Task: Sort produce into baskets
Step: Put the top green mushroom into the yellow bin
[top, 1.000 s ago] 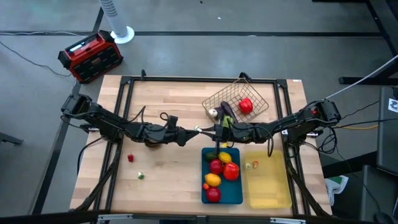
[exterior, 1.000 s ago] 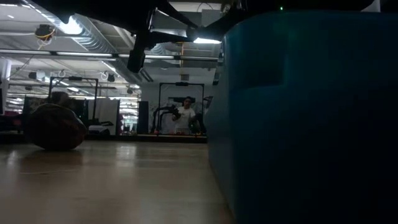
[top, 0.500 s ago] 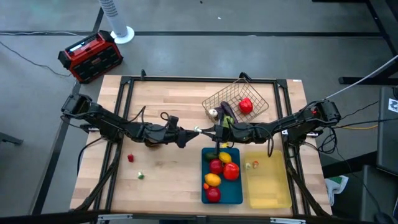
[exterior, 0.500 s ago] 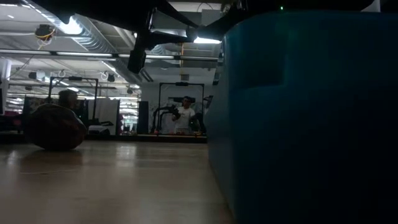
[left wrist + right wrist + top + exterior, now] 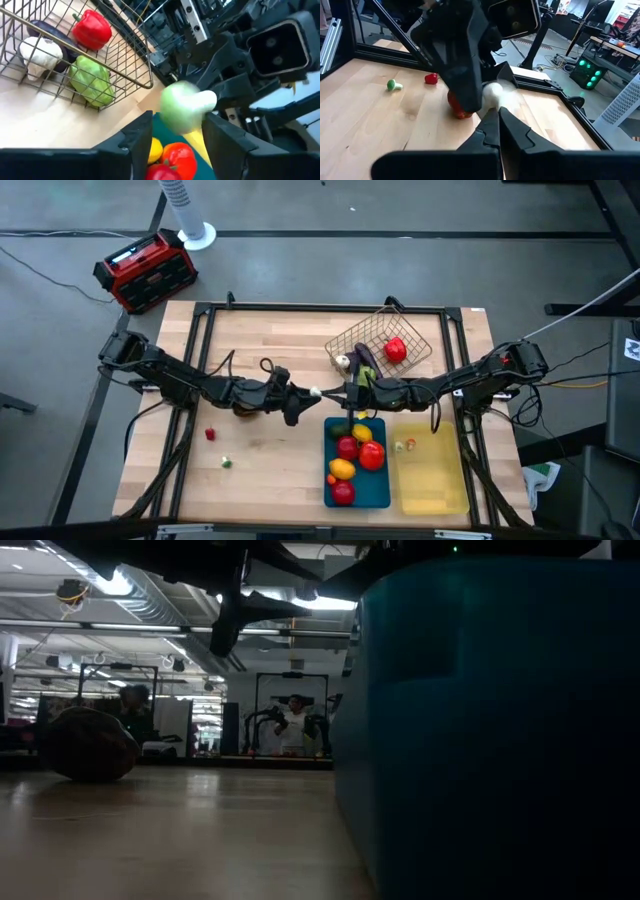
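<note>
Blue tray (image 5: 490, 730) wall close up, round dark produce (image 5: 90, 744) far left

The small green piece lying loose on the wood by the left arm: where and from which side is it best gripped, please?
The small green piece lies on its side on the table, short pale stem pointing sideways. Probably best to come straight down and close across its rounded cap, the widest part; the small red piece lies apart, leaving room.

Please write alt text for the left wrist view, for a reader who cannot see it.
The left claw is open, with a pale green vegetable blurred between its fingers. Beyond, a wire basket holds a red pepper, a green pepper and a white bulb.
</note>
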Motion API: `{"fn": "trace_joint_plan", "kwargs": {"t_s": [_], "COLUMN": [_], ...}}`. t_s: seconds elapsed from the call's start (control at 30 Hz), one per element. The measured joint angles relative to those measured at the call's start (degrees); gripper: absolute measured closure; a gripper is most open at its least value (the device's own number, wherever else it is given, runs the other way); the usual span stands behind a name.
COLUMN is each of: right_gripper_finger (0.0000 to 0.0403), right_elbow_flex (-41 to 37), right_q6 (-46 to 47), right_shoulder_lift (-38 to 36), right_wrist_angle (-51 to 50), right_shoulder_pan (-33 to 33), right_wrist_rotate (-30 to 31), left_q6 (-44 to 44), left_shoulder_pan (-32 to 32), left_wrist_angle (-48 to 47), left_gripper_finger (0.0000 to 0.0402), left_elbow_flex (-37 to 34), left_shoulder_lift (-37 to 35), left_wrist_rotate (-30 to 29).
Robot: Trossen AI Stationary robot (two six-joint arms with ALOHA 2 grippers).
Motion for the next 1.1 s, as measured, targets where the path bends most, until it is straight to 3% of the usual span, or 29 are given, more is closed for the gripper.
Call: {"fn": "trace_joint_plan", "kwargs": {"t_s": [0.33,0.73,1.1], "right_gripper_finger": [0.0403,0.0401,0.0344], "right_elbow_flex": [0.0,0.0,0.0], "right_q6": [0.0,0.0,-0.2], "right_shoulder_lift": [0.0,0.0,-0.1], "right_wrist_angle": [-0.2,-0.2,-1.7], "right_shoulder_pan": [0.0,0.0,0.0], "right_wrist_rotate": [0.4,0.5,0.4], "left_q6": [-0.3,-1.3,-1.2], "left_shoulder_pan": [0.0,-0.1,-0.1], "left_wrist_angle": [-4.9,-5.6,-5.5], "left_gripper_finger": [0.0218,0.0256,0.0268], "left_elbow_flex": [0.0,0.0,0.0], "left_shoulder_lift": [0.0,0.0,0.0], "left_wrist_rotate": [0.7,0.7,0.7]}}
